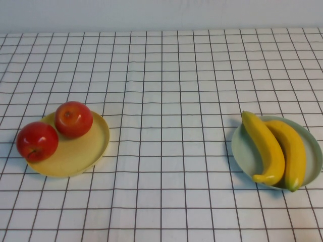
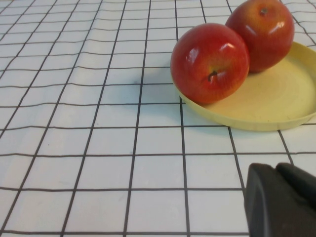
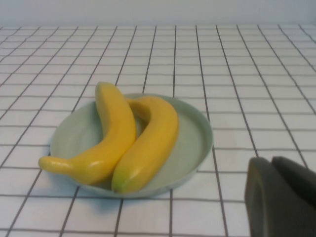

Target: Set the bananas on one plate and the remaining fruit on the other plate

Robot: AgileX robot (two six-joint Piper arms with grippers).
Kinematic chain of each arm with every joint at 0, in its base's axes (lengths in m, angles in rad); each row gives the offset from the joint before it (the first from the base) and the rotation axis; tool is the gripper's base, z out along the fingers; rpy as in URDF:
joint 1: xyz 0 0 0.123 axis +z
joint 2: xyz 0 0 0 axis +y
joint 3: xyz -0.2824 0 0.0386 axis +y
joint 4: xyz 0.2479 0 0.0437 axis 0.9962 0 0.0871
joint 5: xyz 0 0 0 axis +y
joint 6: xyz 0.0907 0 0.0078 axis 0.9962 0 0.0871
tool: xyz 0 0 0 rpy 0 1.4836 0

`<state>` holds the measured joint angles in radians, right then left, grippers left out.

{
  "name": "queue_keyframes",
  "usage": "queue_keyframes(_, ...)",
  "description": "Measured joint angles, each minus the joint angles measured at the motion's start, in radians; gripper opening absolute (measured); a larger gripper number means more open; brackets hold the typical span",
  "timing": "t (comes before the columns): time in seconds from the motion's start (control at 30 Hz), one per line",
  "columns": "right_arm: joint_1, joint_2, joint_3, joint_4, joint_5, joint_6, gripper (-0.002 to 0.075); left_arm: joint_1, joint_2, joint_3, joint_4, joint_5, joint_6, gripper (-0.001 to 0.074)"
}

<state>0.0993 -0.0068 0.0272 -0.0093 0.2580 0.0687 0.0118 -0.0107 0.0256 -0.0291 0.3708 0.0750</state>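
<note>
1. While both arms sit back out of the overhead view, I see the two bananas [image 1: 275, 148] lying side by side, touching, on the blue-green plate [image 1: 244, 149] at the table's right.
2. Both red apples [image 1: 55, 130] rest on the yellow plate [image 1: 88, 151] at the left, touching each other, the nearer one over the rim.
3. My left gripper [image 2: 284, 200] hovers over the checked cloth [image 1: 166, 101] near the yellow plate, fingers pressed together, empty.
4. My right gripper [image 3: 281, 197] hangs near the blue-green plate, fingers likewise pressed together, holding nothing.
</note>
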Motion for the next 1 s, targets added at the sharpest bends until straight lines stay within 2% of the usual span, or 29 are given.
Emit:
queue_keyframes(0.13, 0.000, -0.001, 0.002, 0.026, 0.074, 0.017, -0.0016, 0.000, 0.000, 0.000, 0.000, 0.000, 0.000, -0.0004)
queue_keyframes(0.53, 0.000, -0.001, 0.003, 0.033, 0.085, 0.004, -0.0016, 0.000, 0.000, 0.000, 0.000, 0.000, 0.000, -0.0004)
queue_keyframes(0.8, -0.061, -0.001, 0.003, 0.039, 0.085, 0.004, -0.0016, 0.000, 0.000, 0.000, 0.000, 0.000, 0.000, -0.0004)
queue_keyframes(1.0, -0.069, -0.001, 0.003, 0.039, 0.085, 0.004, -0.0016, 0.000, 0.000, 0.000, 0.000, 0.000, 0.000, -0.0004)
